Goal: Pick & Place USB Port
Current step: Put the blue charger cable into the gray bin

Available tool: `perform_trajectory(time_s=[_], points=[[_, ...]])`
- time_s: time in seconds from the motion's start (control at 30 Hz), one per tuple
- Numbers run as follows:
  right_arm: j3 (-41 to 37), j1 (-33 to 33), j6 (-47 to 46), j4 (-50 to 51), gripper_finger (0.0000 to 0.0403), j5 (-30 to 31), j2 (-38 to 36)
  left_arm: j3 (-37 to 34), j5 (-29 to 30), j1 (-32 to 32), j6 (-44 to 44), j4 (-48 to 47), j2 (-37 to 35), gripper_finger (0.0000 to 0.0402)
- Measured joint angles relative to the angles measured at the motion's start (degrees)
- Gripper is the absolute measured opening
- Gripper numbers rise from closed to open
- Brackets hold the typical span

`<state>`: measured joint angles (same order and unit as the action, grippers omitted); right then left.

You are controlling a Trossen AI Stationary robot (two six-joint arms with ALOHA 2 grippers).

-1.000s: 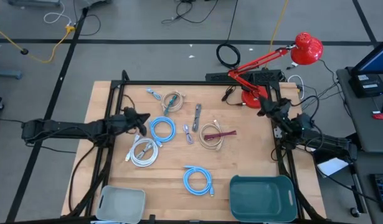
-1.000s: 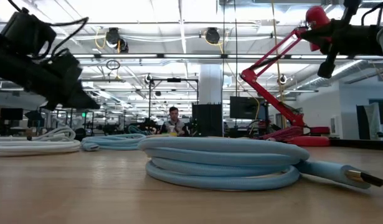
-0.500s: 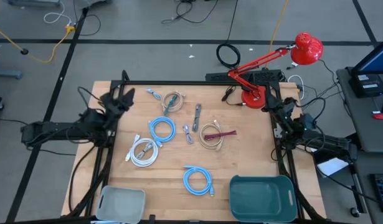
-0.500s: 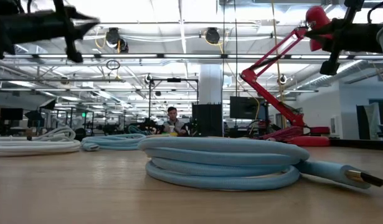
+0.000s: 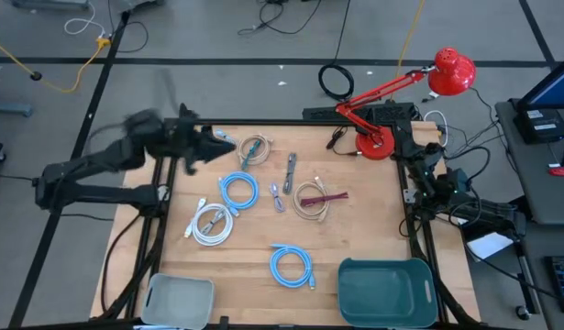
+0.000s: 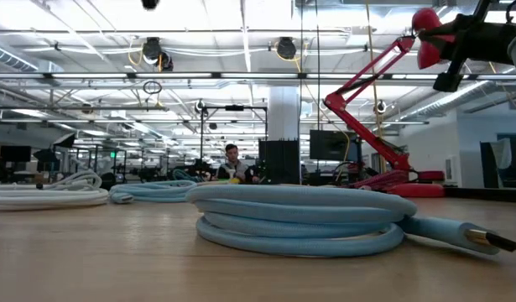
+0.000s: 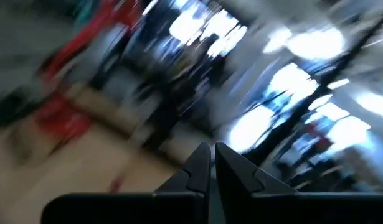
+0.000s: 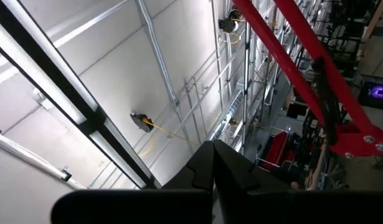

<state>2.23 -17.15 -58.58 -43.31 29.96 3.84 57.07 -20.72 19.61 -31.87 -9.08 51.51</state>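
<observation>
1. USB cables lie coiled on the tabletop [image 5: 355, 234], none grasped: a light-blue coil [image 5: 237, 191] mid-left, a white coil [image 5: 212, 225] below it, another light-blue coil [image 5: 291, 266] nearest the bins, a beige coil with a maroon tie [image 5: 314, 199] at centre, a small beige coil [image 5: 254, 149] at the far edge. No cable has shifted over the last second.
2. The teal bin [image 5: 387, 291] and the grey bin [image 5: 179, 301] at the near edge look empty, so no placement is done.
3. Change: the left gripper [image 5: 211, 145], a second ago beside the mid-left blue coil, has pulled back off the tabletop's left edge and now swings in over the far-left corner, near the small beige coil. It is motion-blurred in the high view.
4. In its wrist view the left jaws [image 7: 212, 163] are pressed together, holding nothing.
5. The right gripper [image 5: 419, 158] is moving at the far-right edge by the red lamp [image 5: 392, 92], slightly higher now; its jaws are closed and empty too.
6. Judgement: the left arm is re-approaching for a pick, and the jaws must open first.
</observation>
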Motion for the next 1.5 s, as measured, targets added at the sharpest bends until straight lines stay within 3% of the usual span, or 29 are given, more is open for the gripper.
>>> perform_trajectory(time_s=[0.1,0.2,0.3,0.5,0.73,0.87,0.93,1.1,1.2,1.33,1.5], points=[[1.7,0.0,2.9,-0.1,0.0,-2.6,0.1,5.8,6.9,2.6,5.3,-17.7,4.9,0.0026],[4.6,0.0,11.1,0.6,0.0,-10.0,1.8,7.3,14.8,5.4,7.3,-26.8,7.8,0.0026],[9.7,0.0,18.2,-0.9,0.001,-17.4,4.9,7.3,17.3,8.7,7.5,-31.6,10.8,0.0026],[20.3,0.0,23.8,1.6,0.0065,-28.2,16.2,7.3,10.1,11.6,9.9,-34.1,16.1,0.0026],[30.6,1.0,23.2,5.4,0.0155,-39.5,34.1,7.3,11.1,12.4,4.3,-33.3,21.6,0.0028],[34.2,2.9,23.3,5.5,0.0195,-40.8,43.2,7.3,-2.3,13.0,9.2,-31.6,25.9,0.0061],[35.3,3.5,23.2,5.1,0.0209,-40.7,46.6,7.3,-4.1,12.3,11.9,-31.7,27.5,0.009],[35.4,4.8,20.1,3.6,0.0226,-40.7,50.8,7.3,2.2,11.5,15.9,-33.6,29.4,0.016],[35.4,6.2,19.3,2.8,0.0228,-40.8,51.2,7.9,9.5,11.9,12.1,-35.1,29.8,0.0186],[35.4,8.1,20.2,0.6,0.0225,-40.7,51.0,11.6,18.6,11.7,10.4,-38.9,31.2,0.0193],[35.4,9.9,20.4,-1.5,0.0223,-40.7,50.9,18.5,25.5,11.3,10.6,-50.3,37.3,0.018]])
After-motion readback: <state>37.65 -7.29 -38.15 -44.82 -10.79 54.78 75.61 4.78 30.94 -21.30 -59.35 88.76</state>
